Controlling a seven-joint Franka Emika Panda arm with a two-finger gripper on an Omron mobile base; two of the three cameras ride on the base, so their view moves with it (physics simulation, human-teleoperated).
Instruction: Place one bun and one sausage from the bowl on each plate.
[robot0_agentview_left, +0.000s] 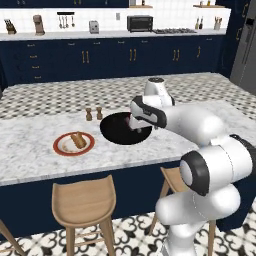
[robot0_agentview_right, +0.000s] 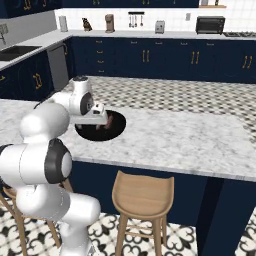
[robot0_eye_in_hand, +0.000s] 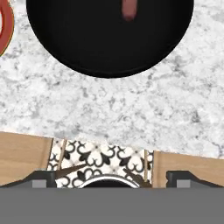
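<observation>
From the left base view, my white arm reaches forward over the grey-veined marble counter (robot0_agentview_left: 30, 145), and my gripper (robot0_agentview_left: 134, 121) hangs above the wide, shallow, round black bowl (robot0_agentview_left: 112, 131). The wrist hides my fingers here, so I cannot tell from this side how far apart they stand. To the left of the bowl, apart from it, lies the round white plate with the red-orange rim (robot0_agentview_left: 61, 148), and on it sit a tan bun (robot0_agentview_left: 77, 139) and a brown sausage touching it. Just behind the bowl stand two small brown wooden shakers (robot0_agentview_left: 94, 114), side by side. Two light wooden stools (robot0_agentview_left: 84, 204) stand below the counter edge.

From the right base view, my gripper (robot0_agentview_right: 105, 120) is over the black bowl, which lies near the left end of the counter. Something pinkish shows just beneath my hand inside the bowl; it is too blurred to name.

From the hand view, my two dark fingertips (robot0_eye_in_hand: 43, 178) stand at the far corners of the bottom edge, spread wide with nothing between them. The bowl lies ahead, with a reddish-pink sausage (robot0_eye_in_hand: 129, 9) in it at the upper edge. A sliver of the red-orange rim shows at the left edge. Below me are the counter edge, stool seats and patterned floor tiles (robot0_eye_in_hand: 103, 157).
</observation>
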